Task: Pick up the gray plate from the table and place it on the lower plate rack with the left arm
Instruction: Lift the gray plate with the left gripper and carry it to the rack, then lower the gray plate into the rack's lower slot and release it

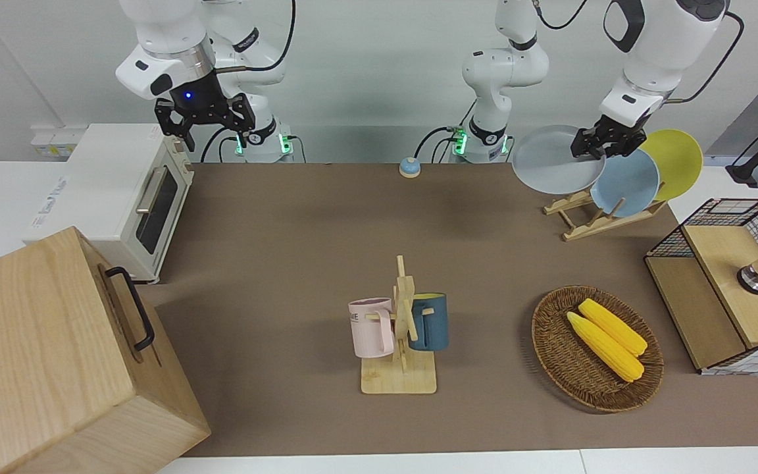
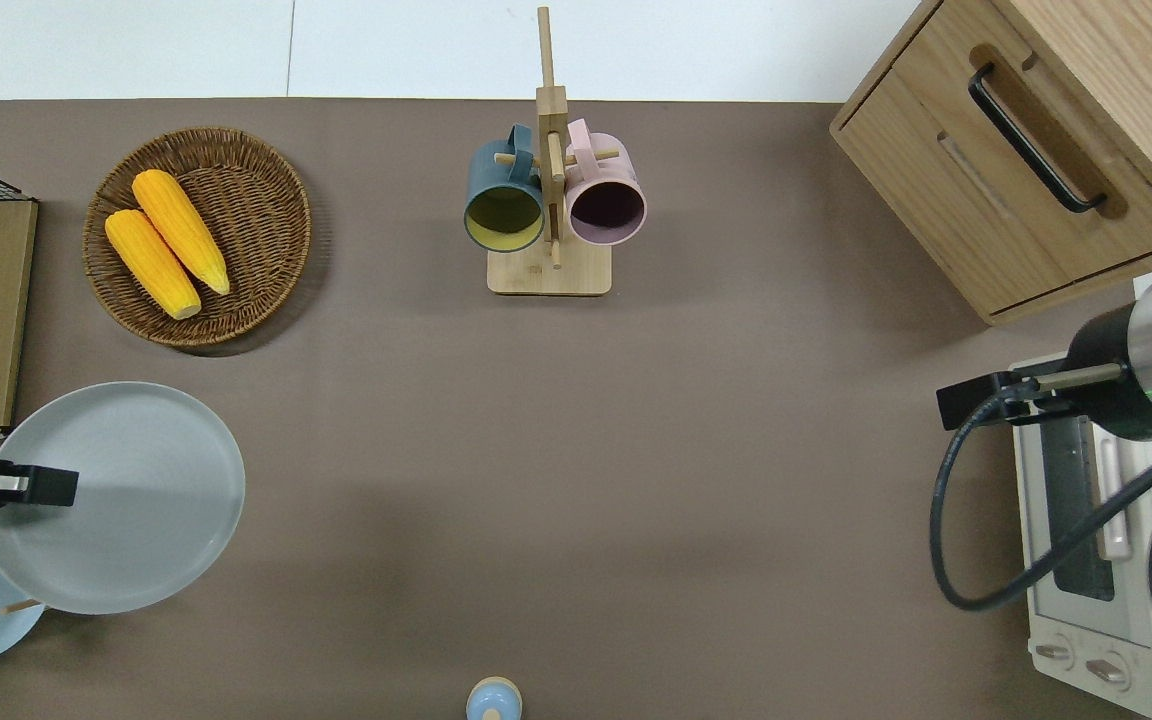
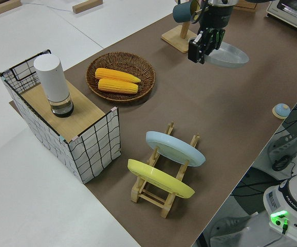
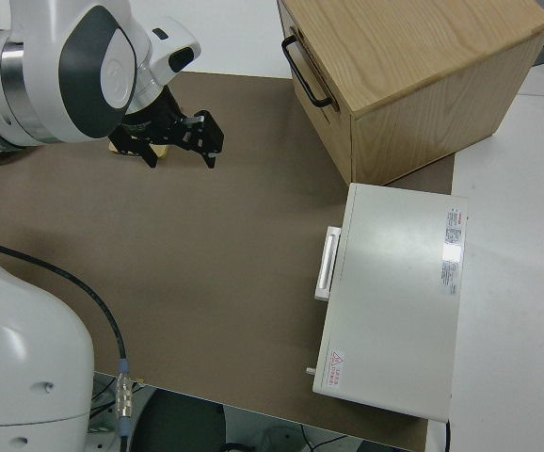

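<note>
— So which step was in hand?

— Carrying, I'd say. The left gripper (image 1: 599, 146) was pinching the gray plate (image 1: 553, 161) by its rim, and the plate hung in the air, nearly level, tipped only a little. The pick-up looked done; the placing was not.

— Where was the plate against the rack?

— From overhead it sat over the end of the rack (image 1: 589, 214) toward the middle of the table, its edge overlapping the blue plate (image 1: 626, 183), which stood in a slot already. The yellow plate (image 1: 675, 161) stood in the next slot on, toward the left arm's end of the table. From the side camera the gray plate looked well above the rack, not touching it.

— And the free slot?

— My reading is that the open one was at the rack's lower end, just beside the blue plate on the side away from the yellow one.

— What did the next move call for, then?

— Tilting the plate up on edge to match the lean of the other two, lining its rim with the gap between the pegs, then lowering until the rim seated on the rails. The risk I'd guess at was knocking the blue plate on the way down.

— The other arm?

— Parked, the right gripper (image 1: 201, 118) with its fingers spread and nothing between them
</note>
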Motion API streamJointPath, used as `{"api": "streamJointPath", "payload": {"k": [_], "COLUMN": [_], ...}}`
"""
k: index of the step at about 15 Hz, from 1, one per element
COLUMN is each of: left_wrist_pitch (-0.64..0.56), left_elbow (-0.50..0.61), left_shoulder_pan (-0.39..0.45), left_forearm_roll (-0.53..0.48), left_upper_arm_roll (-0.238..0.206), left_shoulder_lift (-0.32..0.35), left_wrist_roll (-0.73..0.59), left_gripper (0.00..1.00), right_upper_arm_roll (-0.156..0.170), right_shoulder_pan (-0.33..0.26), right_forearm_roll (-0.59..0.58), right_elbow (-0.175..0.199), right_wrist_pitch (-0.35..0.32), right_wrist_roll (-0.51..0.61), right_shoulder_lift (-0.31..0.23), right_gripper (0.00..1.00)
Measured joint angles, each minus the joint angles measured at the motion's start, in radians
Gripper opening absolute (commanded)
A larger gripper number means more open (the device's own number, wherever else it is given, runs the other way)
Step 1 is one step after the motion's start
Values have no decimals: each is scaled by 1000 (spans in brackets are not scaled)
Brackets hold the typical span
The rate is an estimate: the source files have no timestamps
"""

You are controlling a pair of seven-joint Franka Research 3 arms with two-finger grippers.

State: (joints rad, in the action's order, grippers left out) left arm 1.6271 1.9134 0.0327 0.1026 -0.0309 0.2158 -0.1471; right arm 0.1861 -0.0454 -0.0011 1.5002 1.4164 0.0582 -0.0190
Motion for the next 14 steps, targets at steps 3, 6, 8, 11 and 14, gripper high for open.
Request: {"api": "streamJointPath", "payload": {"k": [3,6,8,11,14], "left_wrist_pitch": [0,0,0,1,1], "left_elbow": [-3,-7,-8,-8,-6], "left_shoulder_pan": [0,0,0,-1,-1], "left_forearm_roll": [87,180,233,318,387], "left_upper_arm_roll": [1,2,4,11,29], "left_shoulder_lift": [0,0,0,0,-1], "left_wrist_roll": [0,0,0,2,11], "left_gripper": [0,0,0,0,0], "right_upper_arm_roll": [0,0,0,0,0], "right_shoulder_pan": [0,0,0,0,0], "right_forearm_roll": [0,0,0,0,0], "right_elbow": [0,0,0,0,0], "right_wrist_pitch": [0,0,0,0,0], "right_wrist_roll": [0,0,0,0,0], "right_shoulder_lift": [0,0,0,0,0], "right_gripper": [990,987,990,990,990]}}
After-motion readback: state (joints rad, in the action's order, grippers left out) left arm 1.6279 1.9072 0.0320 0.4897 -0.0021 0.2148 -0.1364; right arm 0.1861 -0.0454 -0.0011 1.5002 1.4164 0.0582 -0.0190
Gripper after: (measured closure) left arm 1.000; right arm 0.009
